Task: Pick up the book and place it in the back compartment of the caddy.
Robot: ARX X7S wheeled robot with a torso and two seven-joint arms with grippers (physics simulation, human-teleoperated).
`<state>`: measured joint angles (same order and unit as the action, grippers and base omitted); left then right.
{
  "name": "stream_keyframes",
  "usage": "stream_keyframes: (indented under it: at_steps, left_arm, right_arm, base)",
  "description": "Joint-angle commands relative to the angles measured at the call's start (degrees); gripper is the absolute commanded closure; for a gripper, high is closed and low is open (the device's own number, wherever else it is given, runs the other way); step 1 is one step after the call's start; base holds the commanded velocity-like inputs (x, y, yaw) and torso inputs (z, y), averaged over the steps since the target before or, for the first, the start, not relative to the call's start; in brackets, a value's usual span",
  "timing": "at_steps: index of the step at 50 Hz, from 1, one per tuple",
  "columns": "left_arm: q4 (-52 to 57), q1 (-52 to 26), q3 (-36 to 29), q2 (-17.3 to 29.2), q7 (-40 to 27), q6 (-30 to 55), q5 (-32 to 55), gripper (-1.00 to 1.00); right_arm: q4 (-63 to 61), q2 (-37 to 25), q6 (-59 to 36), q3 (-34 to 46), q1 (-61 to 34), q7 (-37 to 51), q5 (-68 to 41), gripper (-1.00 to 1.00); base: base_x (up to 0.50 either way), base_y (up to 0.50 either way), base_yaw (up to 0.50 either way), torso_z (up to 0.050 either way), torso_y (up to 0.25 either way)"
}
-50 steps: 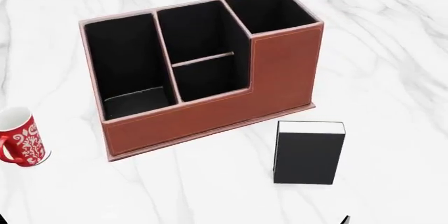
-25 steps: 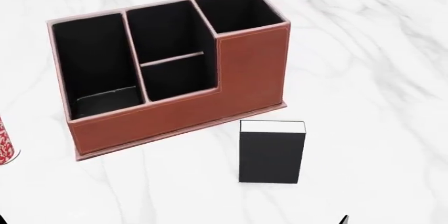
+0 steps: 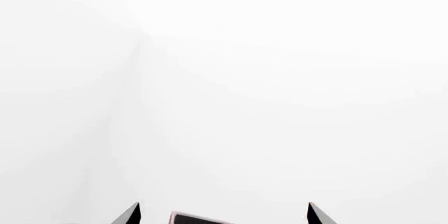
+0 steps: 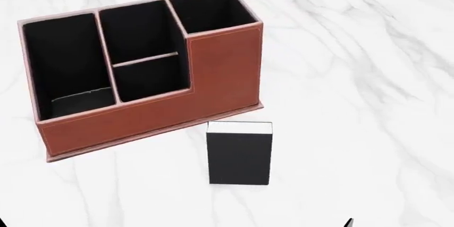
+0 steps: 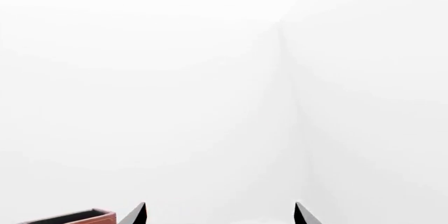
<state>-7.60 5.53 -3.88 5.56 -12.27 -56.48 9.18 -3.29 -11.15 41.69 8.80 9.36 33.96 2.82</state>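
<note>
The black book point(image 4: 240, 155) with white page edges stands upright on the white marble table point(image 4: 354, 104), just in front of the caddy. The reddish-brown caddy point(image 4: 220, 73) stands at the left. Its back compartment point(image 4: 136, 33) lies behind the thin divider point(image 4: 145, 59) in the middle section and holds nothing. My left gripper point(image 3: 222, 214) is open, with only its fingertips point(image 3: 131, 214) showing and a bit of caddy rim point(image 3: 199, 219) between them in the distance. My right gripper point(image 5: 220, 214) is open and empty; a caddy corner point(image 5: 70, 217) shows beside it.
The caddy's tall square end pocket point(image 4: 212, 11) is at the right end and its long pocket point(image 4: 64, 67) at the left. Both wrist views show mostly white wall.
The head view has shifted: caddy and book now sit further left in the picture, and the red-and-white mug has slid out of view at the left. The book and caddy keep their places on the table.
</note>
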Motion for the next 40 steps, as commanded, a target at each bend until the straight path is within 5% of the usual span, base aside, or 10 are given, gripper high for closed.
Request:
stream_keyframes:
  at_steps: [1, 40]
  left_arm:
    - [0.16, 0.06, -0.34, 0.28, -0.52, 0.0, -0.11, -1.0]
    - [-0.23, -0.08, -1.3, 1.14, -1.44, -0.36, 0.18, -1.0]
  right_arm:
    - [0.05, -0.3, 0.04, 0.35, -0.07, 0.37, -0.06, -1.0]
    - [0.4, -1.3, 5.2, 0.9, 0.87, 2.14, 1.8, -1.0]
  base:
    - [0.0, -0.19, 0.0, 0.0, 0.0]
    - [0.06, -0.05, 0.0, 0.0, 0.0]
